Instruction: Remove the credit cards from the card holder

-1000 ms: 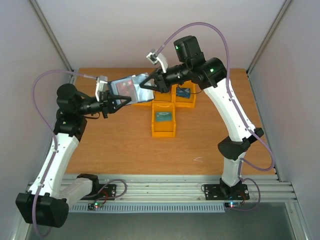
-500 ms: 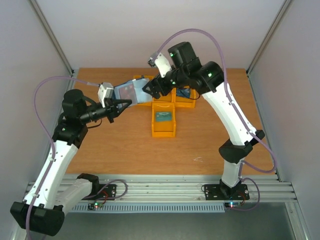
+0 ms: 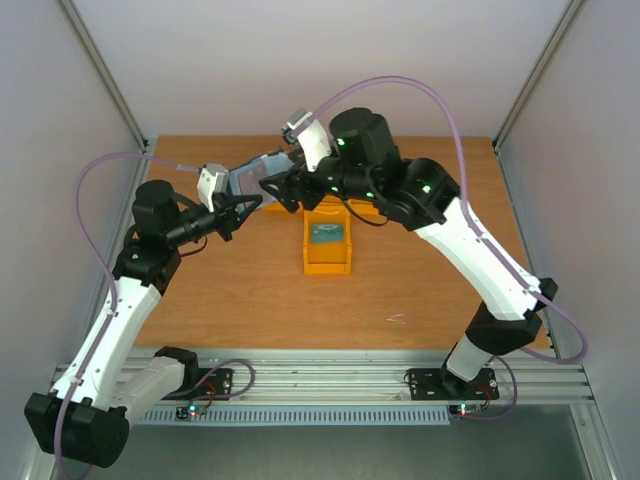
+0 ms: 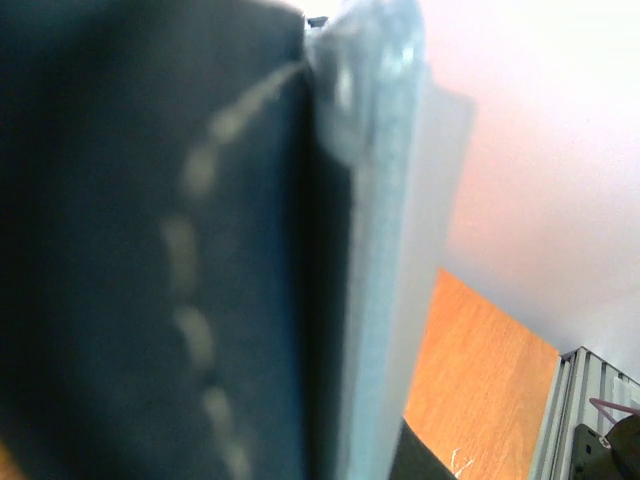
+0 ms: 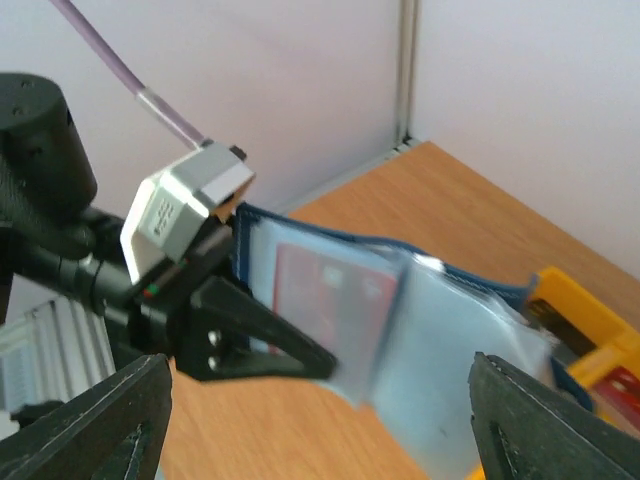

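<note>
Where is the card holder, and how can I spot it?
Look at the far side of the wooden table, by the yellow bins. The left gripper holds the card holder up off the table, opened. Unlike the bins, it is a thin dark-blue folder with clear sleeves and a red card inside.

- We found ourselves looking at a robotics lab test cell, not a home or shop.
- A left arm (image 3: 115,315) and a right arm (image 3: 480,265) were bolted to an aluminium rail (image 3: 340,380) at the edge of a wooden table (image 3: 420,290).
- Plain white panels (image 3: 250,70) set between metal posts (image 3: 104,70) enclosed it.
- Purple cables (image 3: 400,82) looped overhead, and yellow bins (image 3: 328,265) stood on the wood.
</note>
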`<state>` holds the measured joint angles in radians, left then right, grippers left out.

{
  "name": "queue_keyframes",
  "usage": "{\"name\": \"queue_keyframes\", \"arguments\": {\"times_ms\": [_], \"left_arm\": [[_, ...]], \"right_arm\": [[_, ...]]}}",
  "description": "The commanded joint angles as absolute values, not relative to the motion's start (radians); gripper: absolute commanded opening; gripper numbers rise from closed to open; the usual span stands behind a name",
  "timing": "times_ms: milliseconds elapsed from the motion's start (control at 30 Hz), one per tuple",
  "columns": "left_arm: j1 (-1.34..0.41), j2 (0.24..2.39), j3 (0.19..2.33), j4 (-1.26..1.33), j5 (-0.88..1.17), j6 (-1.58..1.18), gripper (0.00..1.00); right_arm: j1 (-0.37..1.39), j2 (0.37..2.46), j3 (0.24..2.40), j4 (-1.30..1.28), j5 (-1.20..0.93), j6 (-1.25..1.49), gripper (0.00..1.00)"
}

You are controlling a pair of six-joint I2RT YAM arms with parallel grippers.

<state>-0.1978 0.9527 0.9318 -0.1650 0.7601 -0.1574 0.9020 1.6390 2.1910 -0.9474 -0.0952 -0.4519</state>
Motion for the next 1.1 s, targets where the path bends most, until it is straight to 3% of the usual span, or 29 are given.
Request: {"name": "queue_keyframes", "arguments": {"times_ms": [0,300,500,900,1067], "left_arm": [[-0.202,0.941,0.923,-0.048,0.746,-0.169,0.0],[-0.233,0.905,0.878,0.005,0.769,-0.205,0.0],[-0.235,0.88,0.842,0.09,0.801,-0.262,0.0],[-0.234,0.855,0.817,0.232,0.93,-0.385,0.0],[-0.235,0.85,0.812,0.278,0.985,-0.445,0.0]], "right_arm": [[0.92,1.718,2.184,-0.796,-0.152,-0.337,0.81],[0.93,1.827,2.236,-0.821,-0.048,-0.264,0.85],[0.929,1.892,2.28,-0.876,-0.115,-0.258,0.84],[0.928,1.872,2.285,-0.924,-0.119,-0.319,0.26],[0.913,1.846,2.283,-0.959,-0.266,-0.381,0.07]]}}
